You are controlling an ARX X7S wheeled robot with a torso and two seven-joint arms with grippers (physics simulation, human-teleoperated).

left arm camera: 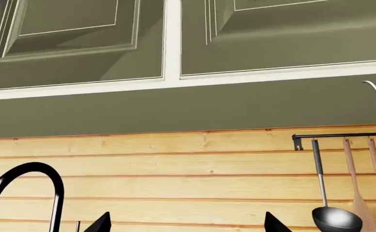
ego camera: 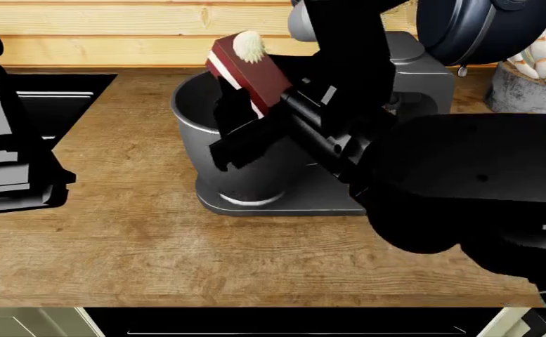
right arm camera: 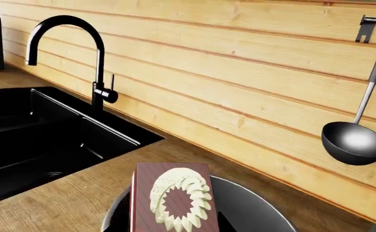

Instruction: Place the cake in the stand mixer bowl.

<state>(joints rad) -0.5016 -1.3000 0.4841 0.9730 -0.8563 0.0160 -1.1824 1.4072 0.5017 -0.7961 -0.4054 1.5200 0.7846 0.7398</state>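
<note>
Where the right pincer (ego camera: 254, 116) grips it, the cake (ego camera: 251, 71) shows as a small rectangular slice with dark red-brown sides, a white cream stripe along one edge and a ribbed white cream dollop on top. It is tilted and held in the air over the open mouth of the bowl (ego camera: 197, 112), not yet inside it. From the right wrist view the cake (right arm camera: 168, 195) fills the near foreground with the dark bowl (right arm camera: 252, 205) rim curving right behind it.

One cake and one bowl are in view. The bowl is dark grey metal and sits on the base of a grey mixer (ego camera: 413, 67), on the wooden surface (ego camera: 132, 232). One black sink (right arm camera: 39, 130) with one black tap (right arm camera: 78, 48) lies to the left, one ladle (right arm camera: 355, 135) hangs on the plank wall, and one stone pot with a pale succulent (ego camera: 535, 77) stands at the far right.

The left pincer (ego camera: 1, 161) hovers near the sink, well apart from the cake; its fingers (left arm camera: 100, 223) stand spread with nothing between them.
</note>
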